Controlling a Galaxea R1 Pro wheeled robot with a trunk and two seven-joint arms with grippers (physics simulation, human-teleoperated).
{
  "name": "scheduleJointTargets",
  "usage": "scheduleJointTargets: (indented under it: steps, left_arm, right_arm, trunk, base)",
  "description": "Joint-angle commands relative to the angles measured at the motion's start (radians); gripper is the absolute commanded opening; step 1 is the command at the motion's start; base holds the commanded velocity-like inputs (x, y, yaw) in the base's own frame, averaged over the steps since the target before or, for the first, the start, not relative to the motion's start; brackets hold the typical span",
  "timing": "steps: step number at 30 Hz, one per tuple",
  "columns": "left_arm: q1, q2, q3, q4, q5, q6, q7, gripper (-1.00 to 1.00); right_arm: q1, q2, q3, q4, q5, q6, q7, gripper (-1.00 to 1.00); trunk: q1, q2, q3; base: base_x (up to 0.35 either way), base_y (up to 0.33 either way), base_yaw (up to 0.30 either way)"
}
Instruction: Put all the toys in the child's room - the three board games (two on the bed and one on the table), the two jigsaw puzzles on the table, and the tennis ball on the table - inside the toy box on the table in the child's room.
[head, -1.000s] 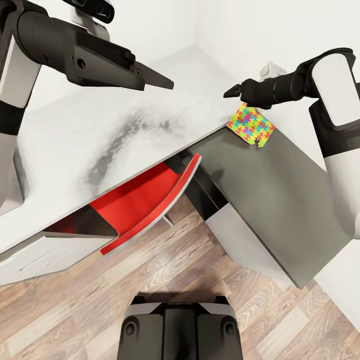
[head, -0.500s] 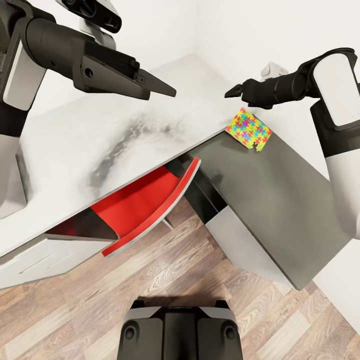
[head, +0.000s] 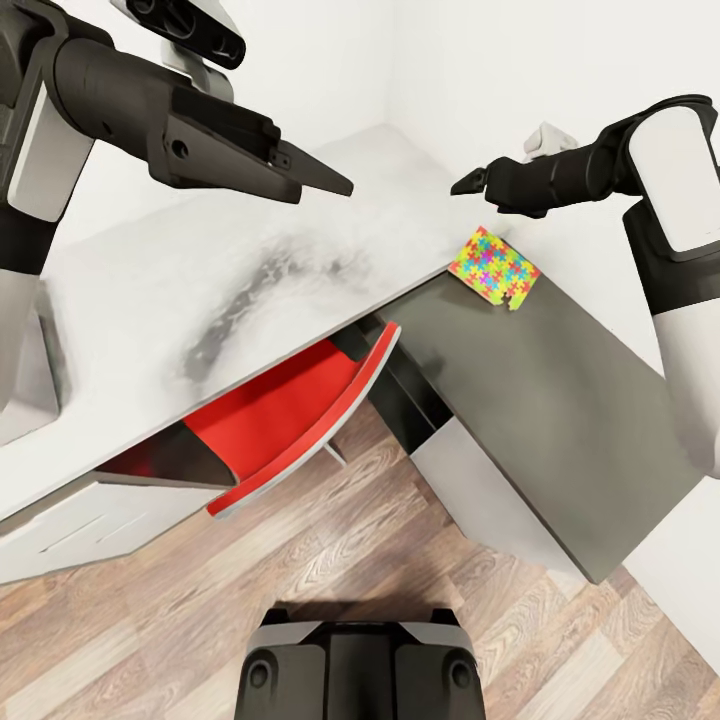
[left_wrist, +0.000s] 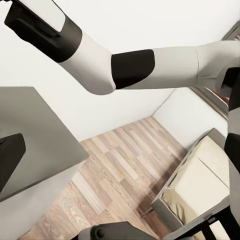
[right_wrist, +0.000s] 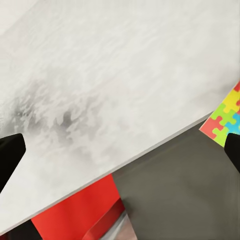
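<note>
Lying at the upper right of the head view, one jigsaw puzzle (head: 494, 266) rests on the pale desk corner, overhanging the dark grey cabinet top (head: 540, 400). The right gripper (head: 462, 185) hovers above it with fingers spread wide and empty. The left gripper (head: 335, 183) hangs over the desk; its finger spread I cannot tell. A red chair (head: 290, 420) sits under the desk.

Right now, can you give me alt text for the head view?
A flat multicoloured jigsaw puzzle slab lies at the pale grey-white table corner, overhanging the dark grey cabinet top. Both arms hover above it; a red chair sits tucked underneath.
</note>
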Motion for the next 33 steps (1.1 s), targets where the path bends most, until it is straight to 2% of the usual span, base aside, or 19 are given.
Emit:
scheduleJointTargets:
  steps: [1, 14, 33]
  left_arm:
    - [-0.001, 0.001, -0.003, 0.000, 0.000, 0.011, -0.005, 1.00]
    - [-0.001, 0.000, -0.008, 0.000, -0.001, 0.011, -0.005, 1.00]
    - [0.003, -0.004, -0.006, 0.000, -0.002, 0.011, -0.005, 1.00]
  right_arm:
    - [-0.001, -0.001, 0.003, -0.001, -0.010, 0.000, -0.010, 1.00]
    - [0.006, -0.001, 0.002, -0.003, -0.011, 0.000, -0.008, 1.00]
    - [0.027, 0.005, 0.002, -0.003, -0.012, 0.000, -0.008, 1.00]
  trunk:
    - [0.001, -0.002, 0.000]
    - [0.001, -0.002, 0.022]
    - [0.001, -0.002, 0.054]
  base:
    - [0.000, 0.000, 0.000]
    - [0.000, 0.000, 0.004]
    - [0.000, 0.000, 0.056]
